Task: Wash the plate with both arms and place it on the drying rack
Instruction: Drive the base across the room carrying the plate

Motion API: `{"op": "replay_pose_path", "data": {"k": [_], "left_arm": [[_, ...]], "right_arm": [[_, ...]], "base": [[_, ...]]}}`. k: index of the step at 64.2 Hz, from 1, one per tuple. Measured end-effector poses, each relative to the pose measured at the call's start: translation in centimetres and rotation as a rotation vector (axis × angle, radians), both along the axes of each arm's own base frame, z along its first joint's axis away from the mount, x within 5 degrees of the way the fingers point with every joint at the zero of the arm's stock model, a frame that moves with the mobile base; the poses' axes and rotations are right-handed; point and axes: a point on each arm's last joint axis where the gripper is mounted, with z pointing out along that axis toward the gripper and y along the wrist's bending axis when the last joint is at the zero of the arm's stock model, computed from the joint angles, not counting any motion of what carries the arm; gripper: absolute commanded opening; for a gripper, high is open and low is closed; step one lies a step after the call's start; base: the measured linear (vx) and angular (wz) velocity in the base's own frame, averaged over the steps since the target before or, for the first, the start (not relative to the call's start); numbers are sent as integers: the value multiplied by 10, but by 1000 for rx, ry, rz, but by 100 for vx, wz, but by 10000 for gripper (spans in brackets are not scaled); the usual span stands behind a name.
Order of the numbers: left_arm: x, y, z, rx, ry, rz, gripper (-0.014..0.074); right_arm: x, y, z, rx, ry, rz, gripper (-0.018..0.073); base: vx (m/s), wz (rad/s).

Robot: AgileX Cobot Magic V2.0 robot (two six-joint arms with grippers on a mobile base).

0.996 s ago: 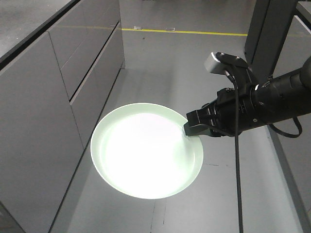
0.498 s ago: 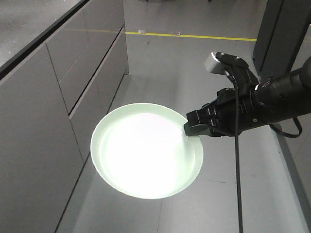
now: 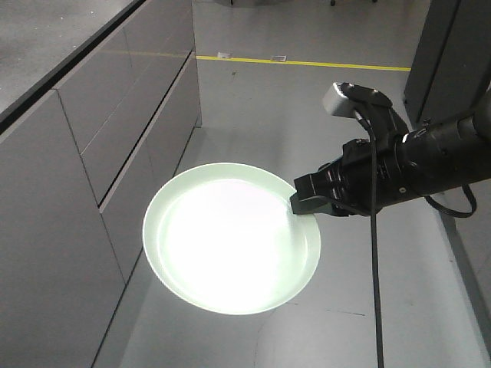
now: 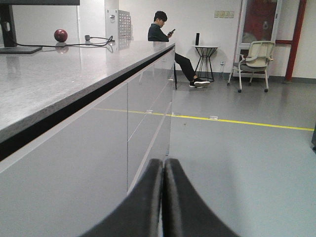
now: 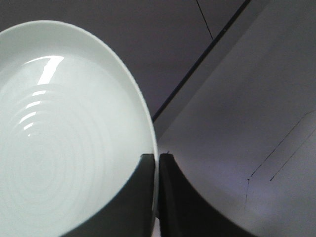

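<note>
Grey floor (image 3: 253, 100) lies beneath the plate (image 3: 230, 238), held face up and near level beside the table (image 4: 49, 74). My right end effector (image 3: 295, 205) pinches its right rim. My left end effector (image 4: 163, 197) is closed on nothing.

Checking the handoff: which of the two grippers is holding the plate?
The right gripper, clamped on the rim of the plate; the left gripper is shut on nothing.

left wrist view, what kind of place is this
Probably an indoor lab or office-type room rather than a home kitchen: a long grey counter with plain cabinet fronts, a yellow floor line, and a seated person near a small table and chair.
</note>
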Motion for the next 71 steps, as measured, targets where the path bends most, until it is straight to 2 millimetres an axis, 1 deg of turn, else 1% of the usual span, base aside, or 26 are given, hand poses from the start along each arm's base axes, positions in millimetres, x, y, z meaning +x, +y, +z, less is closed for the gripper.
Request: {"op": "replay_pose_path", "data": {"k": [71], "left_arm": [[0,0,0,0,0,0,-7]], "right_arm": [[0,0,0,0,0,0,-8]], "base": [[21,-6]]}}
